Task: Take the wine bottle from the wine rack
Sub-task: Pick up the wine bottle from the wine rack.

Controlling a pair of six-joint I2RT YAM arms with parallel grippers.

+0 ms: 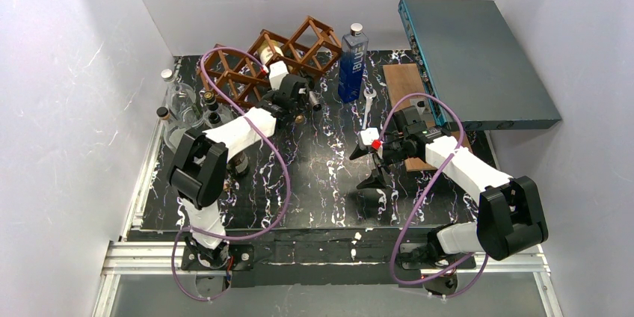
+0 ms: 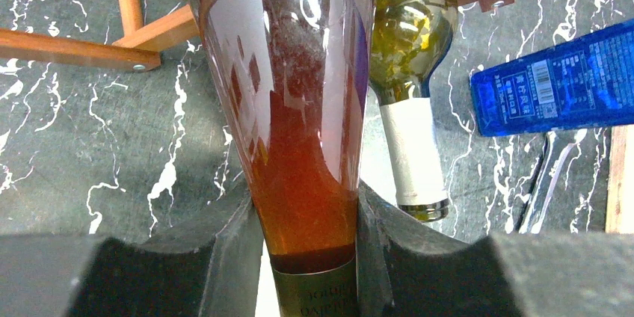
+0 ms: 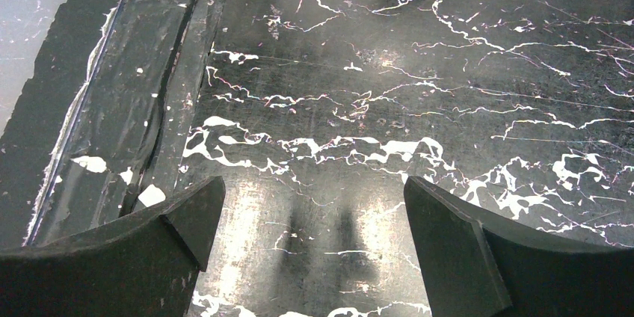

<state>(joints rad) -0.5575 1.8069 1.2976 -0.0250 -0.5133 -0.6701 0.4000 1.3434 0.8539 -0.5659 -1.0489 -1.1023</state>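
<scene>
The wine bottle point(image 2: 299, 108) lies neck-out at the wine rack point(image 1: 278, 57). Its broad body runs up between the rack's reddish wooden bars, and its neck is clenched between the dark fingers point(image 2: 224, 250) of the left claw point(image 2: 308, 257). The glass holds amber-red liquid, and a gold band with lettering wraps the neck just below the grip. From above the left claw point(image 1: 293, 96) sits at the rack's front edge, and the bottle itself is hard to pick out there.

Just beside it a second bottle point(image 2: 410, 48) of pale green glass with a white-wrapped neck also lies in the rack, yellowish liquid showing inside. The rack stands tilted at the far side of a black table point(image 1: 321, 190) veined in white like marble, closed in by plain white walls point(image 1: 67, 70).

To the rack's right stands a blue bottle point(image 1: 353, 63) with a silver cap (in the left wrist view it shows as a blue slab with a barcode), and a metal tool point(image 1: 368, 110) lies on the table in front of it. Further right a wooden board point(image 1: 404, 79) lies flat against a large dark teal box point(image 1: 478, 63). A cluster of clear glass bottles point(image 1: 178, 96) stands at the table's left edge.

The right claw point(image 1: 371, 166) hangs over bare tabletop near the middle, well apart from the rack. Its fingers point(image 3: 187, 220) are spread wide with nothing between them.
</scene>
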